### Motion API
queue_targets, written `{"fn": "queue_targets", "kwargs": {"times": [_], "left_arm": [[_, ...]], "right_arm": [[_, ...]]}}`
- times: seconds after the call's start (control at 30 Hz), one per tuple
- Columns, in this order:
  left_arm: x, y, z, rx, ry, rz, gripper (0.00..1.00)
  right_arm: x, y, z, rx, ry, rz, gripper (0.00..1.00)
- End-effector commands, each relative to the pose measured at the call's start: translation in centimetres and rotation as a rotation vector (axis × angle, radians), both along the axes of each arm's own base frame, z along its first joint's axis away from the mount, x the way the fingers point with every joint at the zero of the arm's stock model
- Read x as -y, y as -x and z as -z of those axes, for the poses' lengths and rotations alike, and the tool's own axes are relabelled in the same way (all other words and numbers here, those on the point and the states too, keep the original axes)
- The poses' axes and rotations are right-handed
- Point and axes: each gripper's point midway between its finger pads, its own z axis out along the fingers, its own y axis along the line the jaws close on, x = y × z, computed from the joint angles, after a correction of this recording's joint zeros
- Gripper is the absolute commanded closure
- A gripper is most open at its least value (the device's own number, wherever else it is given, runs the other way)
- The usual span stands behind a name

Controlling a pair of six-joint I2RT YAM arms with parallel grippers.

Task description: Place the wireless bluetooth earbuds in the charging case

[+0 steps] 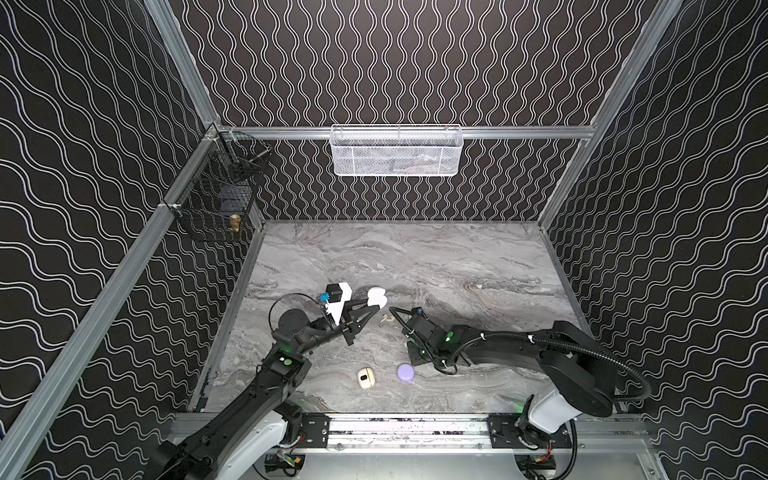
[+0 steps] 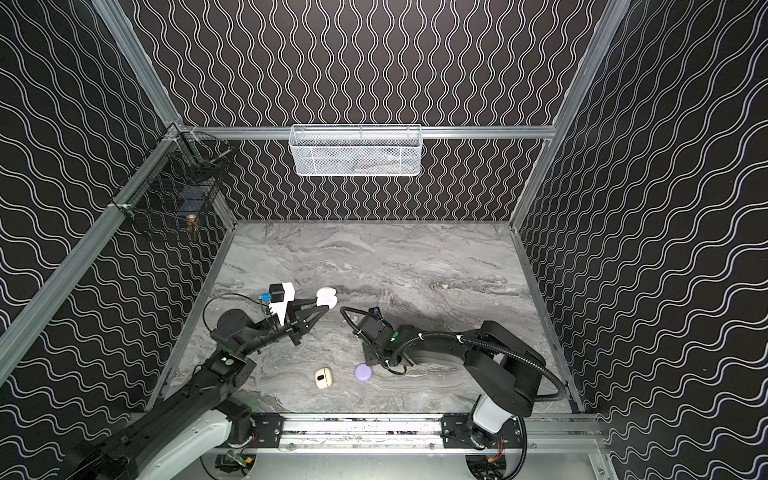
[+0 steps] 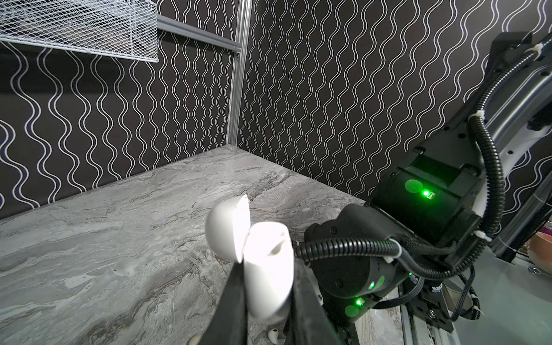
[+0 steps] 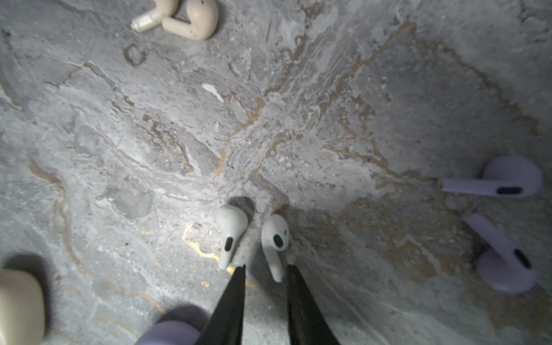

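My left gripper [image 1: 374, 306] is shut on a white charging case [image 1: 377, 296] and holds it above the table, lid hinged open [image 3: 228, 227]. Its two black fingers [image 3: 233, 298] clamp the case body [image 3: 268, 268]. My right gripper [image 4: 265, 267] points down at the table and is open. The stem of one white earbud [image 4: 276, 242] lies between its fingertips; the other white earbud [image 4: 231, 230] lies just beside it. Two lilac earbuds [image 4: 507, 182] [image 4: 504, 263] and a cream pair [image 4: 185, 18] lie loose nearby. In both top views the right wrist [image 1: 419, 328] hides its fingers.
A closed cream case [image 1: 365, 378] and a closed lilac case [image 1: 405, 372] sit near the table's front. A white mesh basket [image 1: 395, 151] hangs on the back wall and a black wire basket [image 1: 216, 195] on the left wall. A metal rail [image 1: 407, 428] runs along the front.
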Motion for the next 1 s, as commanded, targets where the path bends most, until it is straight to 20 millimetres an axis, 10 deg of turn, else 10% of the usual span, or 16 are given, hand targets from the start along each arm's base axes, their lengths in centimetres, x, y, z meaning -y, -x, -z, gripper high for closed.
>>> {"fn": "queue_targets", "kwargs": {"times": [0.0, 0.97], "left_arm": [[0.1, 0.0, -0.5, 0.030, -0.002, 0.005, 1.00], [0.0, 0.1, -0.7, 0.037, -0.001, -0.001, 1.00]], "right_arm": [[-0.3, 0.4, 0.1, -0.015, -0.019, -0.005, 0.74], [0.7, -1.9, -2.3, 0.074, 0.111, 0.050, 0.63]]}}
